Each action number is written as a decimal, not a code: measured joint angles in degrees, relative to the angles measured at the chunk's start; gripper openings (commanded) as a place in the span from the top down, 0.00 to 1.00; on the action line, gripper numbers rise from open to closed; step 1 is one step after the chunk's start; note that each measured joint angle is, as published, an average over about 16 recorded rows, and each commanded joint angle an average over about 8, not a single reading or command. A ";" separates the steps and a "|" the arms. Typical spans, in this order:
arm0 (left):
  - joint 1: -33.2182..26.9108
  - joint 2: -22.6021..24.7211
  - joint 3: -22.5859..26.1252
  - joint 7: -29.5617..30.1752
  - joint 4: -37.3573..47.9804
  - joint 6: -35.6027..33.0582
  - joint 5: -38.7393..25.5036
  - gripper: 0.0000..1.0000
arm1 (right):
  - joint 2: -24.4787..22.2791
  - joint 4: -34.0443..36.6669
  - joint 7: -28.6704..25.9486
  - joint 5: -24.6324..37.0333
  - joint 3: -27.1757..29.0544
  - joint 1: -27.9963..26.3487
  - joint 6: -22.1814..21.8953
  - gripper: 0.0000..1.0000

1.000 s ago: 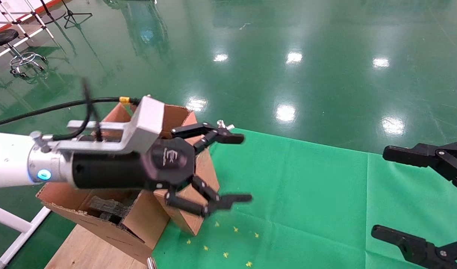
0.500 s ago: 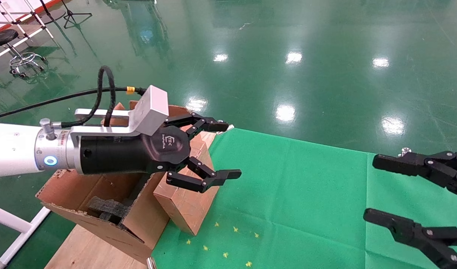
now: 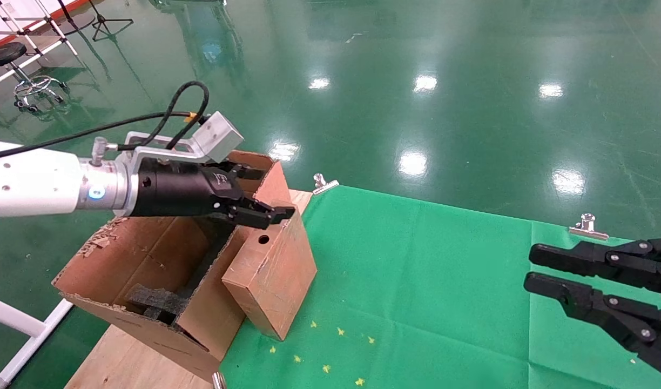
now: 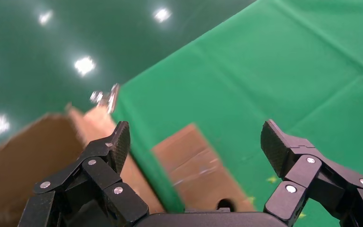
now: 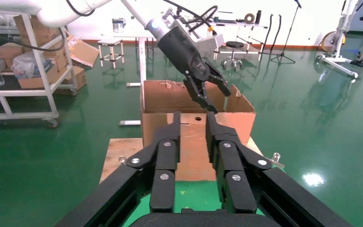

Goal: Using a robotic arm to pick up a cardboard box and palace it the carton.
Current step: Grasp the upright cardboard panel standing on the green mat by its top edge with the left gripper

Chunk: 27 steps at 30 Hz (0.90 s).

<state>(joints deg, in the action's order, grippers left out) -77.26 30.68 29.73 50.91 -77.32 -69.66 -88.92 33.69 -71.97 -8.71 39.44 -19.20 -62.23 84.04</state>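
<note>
The cardboard box (image 3: 271, 275), a small brown block with a round hole near its top, leans tilted against the outer wall of the carton (image 3: 141, 259). Black foam (image 3: 157, 302) lies inside the carton. My left gripper (image 3: 271, 193), on the white arm, hovers open just above the box's upper end and the carton's flap. In the left wrist view the box (image 4: 203, 165) lies below and between the wide-spread fingers of my left gripper (image 4: 196, 137), untouched. My right gripper (image 3: 529, 266) hangs at the right over the green cloth, fingers drawn to a narrow slit, holding nothing.
A green cloth (image 3: 444, 281) covers the table, held by metal clips (image 3: 324, 183) (image 3: 587, 226). The carton stands on a wooden board (image 3: 125, 356) at the table's left end. A stool (image 3: 9, 54) and white frames stand on the glossy floor beyond.
The left gripper has pulled back to the left and dropped toward the box's top end, turning at the wrist. The right gripper's fingers have closed from wide open to nearly together.
</note>
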 measured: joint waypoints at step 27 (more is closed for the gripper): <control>-2.63 4.78 6.50 17.05 -0.52 -4.52 -12.62 0.00 | -0.01 0.00 0.01 -0.01 -0.02 0.00 -0.01 1.00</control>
<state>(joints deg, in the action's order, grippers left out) -79.90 35.46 36.23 67.96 -77.84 -74.18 -101.53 33.69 -71.97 -8.71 39.43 -19.22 -62.24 84.03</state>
